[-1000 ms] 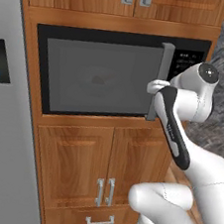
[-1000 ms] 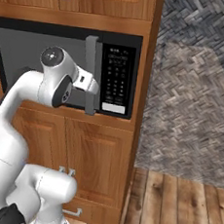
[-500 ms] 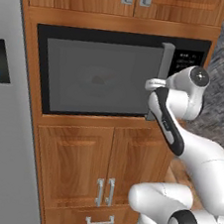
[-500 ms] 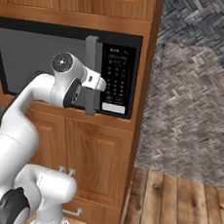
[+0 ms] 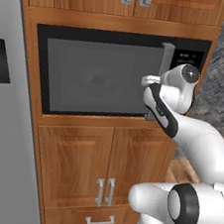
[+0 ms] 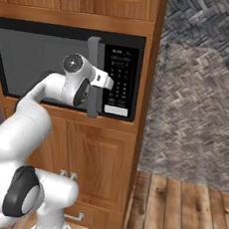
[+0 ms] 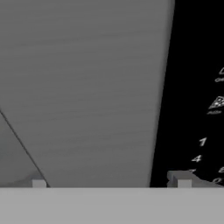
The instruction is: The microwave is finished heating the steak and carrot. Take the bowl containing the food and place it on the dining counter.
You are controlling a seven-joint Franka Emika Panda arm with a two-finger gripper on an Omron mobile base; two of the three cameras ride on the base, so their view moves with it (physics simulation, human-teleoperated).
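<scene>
The microwave [image 5: 118,77] is shut, its grey glass door [image 5: 101,77] flush in the black frame, so the step in hand is to open it. The bowl, with its steak and carrot, cannot be made out through the glass; you must take it to be inside.

Your gripper [image 7: 111,183] stands fully open and holds nothing. In the hand view its two fingertips [image 7: 39,183] sit wide apart at the bottom, with the broad grey handle [image 7: 87,92] just ahead between them and the keypad [image 7: 205,131] to one side. In the base views the hand is right at the handle [image 6: 94,77], about mid-height.

Advice:
- Centre the handle between the jaws before closing; it looks slightly off to the side away from the keypad.
- Close firmly, then pull along the door's arc, hinge to the left.
- Keep clear of the keypad.
</scene>
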